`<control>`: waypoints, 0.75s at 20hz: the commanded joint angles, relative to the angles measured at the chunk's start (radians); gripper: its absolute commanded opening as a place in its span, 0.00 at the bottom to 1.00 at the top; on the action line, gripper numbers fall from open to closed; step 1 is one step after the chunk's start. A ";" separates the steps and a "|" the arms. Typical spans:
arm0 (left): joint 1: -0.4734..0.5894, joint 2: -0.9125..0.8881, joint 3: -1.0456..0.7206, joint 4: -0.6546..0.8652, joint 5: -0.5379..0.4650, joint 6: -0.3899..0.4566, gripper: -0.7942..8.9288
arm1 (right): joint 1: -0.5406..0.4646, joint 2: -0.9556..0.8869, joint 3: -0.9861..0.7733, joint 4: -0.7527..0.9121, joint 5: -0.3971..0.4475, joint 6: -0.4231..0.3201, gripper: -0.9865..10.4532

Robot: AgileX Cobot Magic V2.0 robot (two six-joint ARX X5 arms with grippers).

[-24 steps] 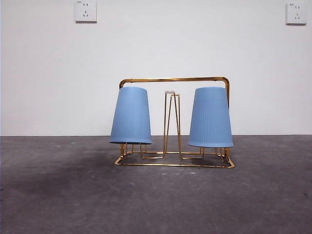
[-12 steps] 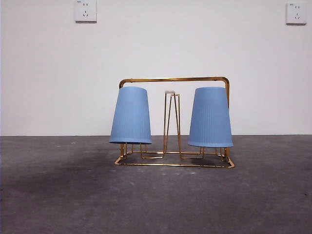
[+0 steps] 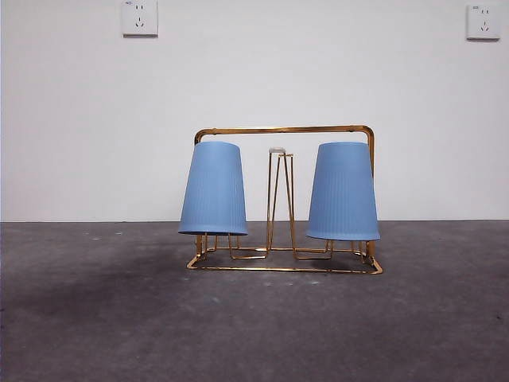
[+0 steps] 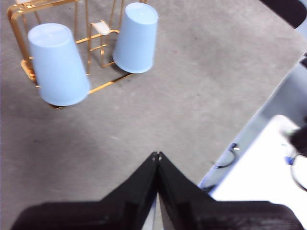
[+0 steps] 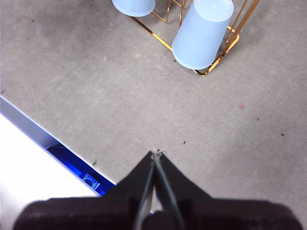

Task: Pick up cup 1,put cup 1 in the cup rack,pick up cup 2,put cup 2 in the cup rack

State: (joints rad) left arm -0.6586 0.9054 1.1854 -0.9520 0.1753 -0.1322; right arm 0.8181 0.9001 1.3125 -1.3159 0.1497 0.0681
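Both blue cups sit inverted on pegs of the cup rack (image 3: 285, 199): cup 1 (image 3: 213, 189) at one end, cup 2 (image 3: 343, 192) at the other, with a bare pale-tipped peg (image 3: 278, 199) between them. Which cup is which cannot be told; the numbering here is assumed.

Left pincer (image 4: 157, 155): jaws together, empty, well apart from the rack. Right pincer (image 5: 156, 153): jaws together, empty, likewise clear.

Judgement: placing looks complete. The only step left is to keep both arms high and away so nothing nudges the light wire rack.

Surroundings: grey counter (image 3: 254, 326), two wall sockets (image 3: 140, 17). Nothing obstructs.
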 commanded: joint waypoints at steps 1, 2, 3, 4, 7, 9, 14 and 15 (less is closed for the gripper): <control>0.003 0.002 0.001 0.078 -0.135 0.067 0.08 | 0.001 0.001 -0.008 0.003 0.000 0.011 0.09; 0.001 0.001 -0.004 0.138 -0.192 0.105 0.08 | 0.001 0.001 -0.008 0.003 0.000 0.011 0.09; 0.017 -0.014 -0.007 0.220 -0.243 0.168 0.08 | 0.001 0.001 -0.008 0.003 0.000 0.011 0.09; 0.042 -0.030 -0.012 0.295 -0.266 0.235 0.08 | 0.001 0.001 -0.008 0.003 0.000 0.011 0.09; 0.194 -0.124 -0.116 0.630 -0.145 0.418 0.08 | 0.001 0.001 -0.008 0.005 0.000 0.011 0.09; 0.321 -0.218 -0.261 0.830 -0.046 0.428 0.08 | 0.001 0.001 -0.008 0.005 0.000 0.010 0.09; 0.564 -0.451 -0.613 0.938 -0.048 0.418 0.08 | 0.001 0.001 -0.008 0.006 0.000 0.010 0.09; 0.593 -0.496 -0.676 0.938 -0.048 0.417 0.08 | 0.001 0.001 -0.008 0.006 0.000 0.010 0.09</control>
State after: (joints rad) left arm -0.0677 0.4168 0.5243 -0.0174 0.1230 0.2695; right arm 0.8181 0.9001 1.3125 -1.3151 0.1497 0.0681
